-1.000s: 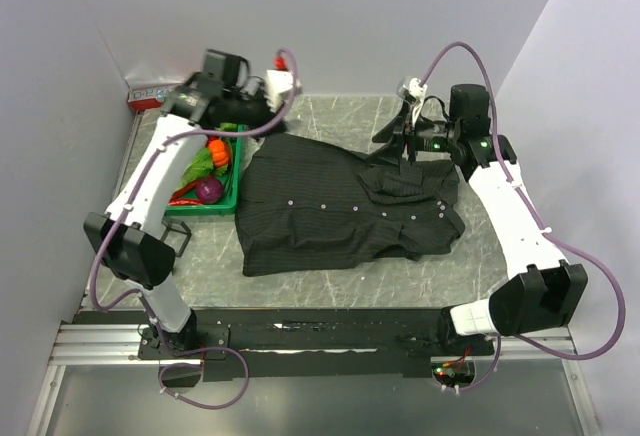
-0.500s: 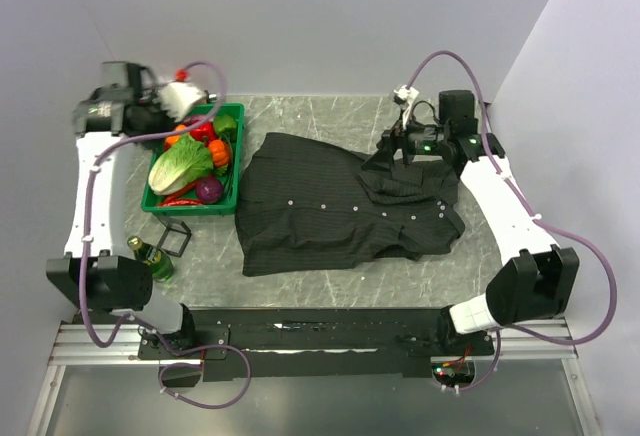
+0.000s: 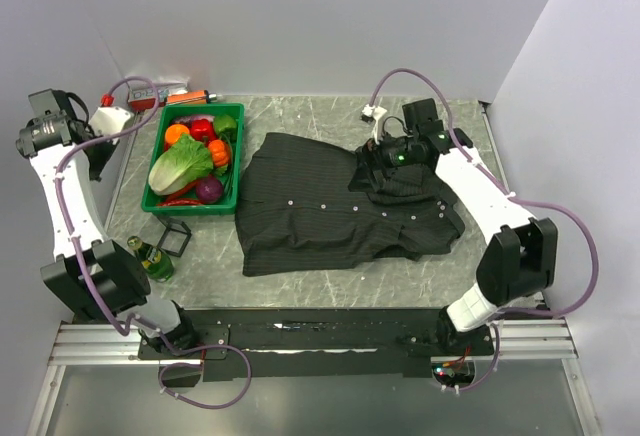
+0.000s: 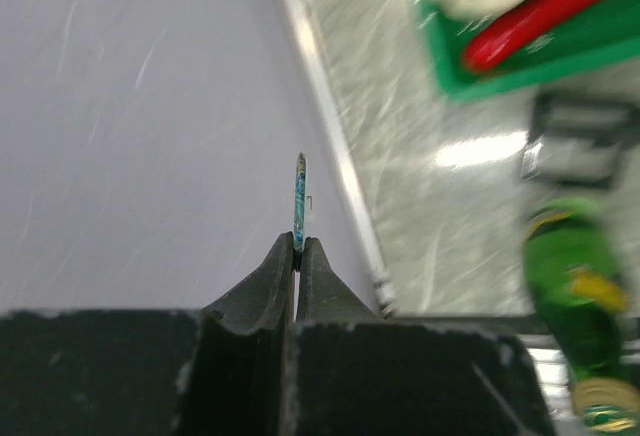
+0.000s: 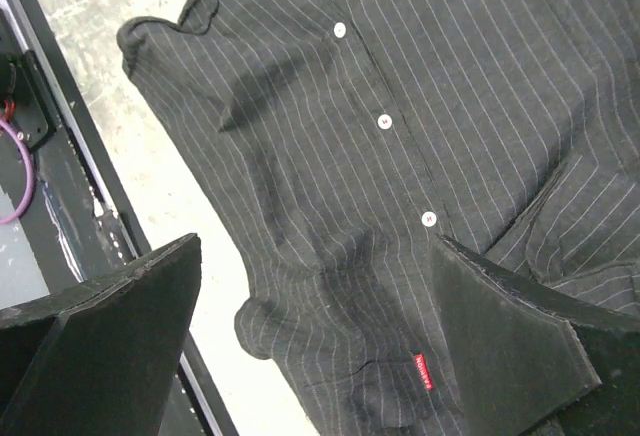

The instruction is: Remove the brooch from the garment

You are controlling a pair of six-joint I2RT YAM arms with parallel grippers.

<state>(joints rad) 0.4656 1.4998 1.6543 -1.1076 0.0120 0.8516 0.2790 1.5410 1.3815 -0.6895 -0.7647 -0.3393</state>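
Note:
The garment [image 3: 330, 206] is a dark pinstriped shirt with pale buttons [image 5: 384, 121], lying flat mid-table. My left gripper [image 3: 98, 151] is raised at the far left by the wall, well away from it. Its fingers [image 4: 297, 246] are shut on a thin blue-green piece seen edge-on with a small pin, which I take for the brooch [image 4: 300, 201]. My right gripper [image 3: 368, 171] hovers open over the shirt's upper right part. Nothing lies between its jaws [image 5: 315, 246] but cloth [image 5: 450, 76] below. A small red sewn label [image 5: 423, 372] shows on the fabric.
A green basket [image 3: 200, 108] of vegetables stands left of the shirt. A green bottle [image 3: 150, 256] and a small black frame [image 3: 177, 239] stand in front of it; the bottle [image 4: 570, 296] also shows in the left wrist view. Small red-orange items [image 3: 165, 91] lie at the back wall.
My left arm has swung from over the back of the vegetable basket out to the far left wall, still shut. My right gripper has come down over the shirt and opened fully.

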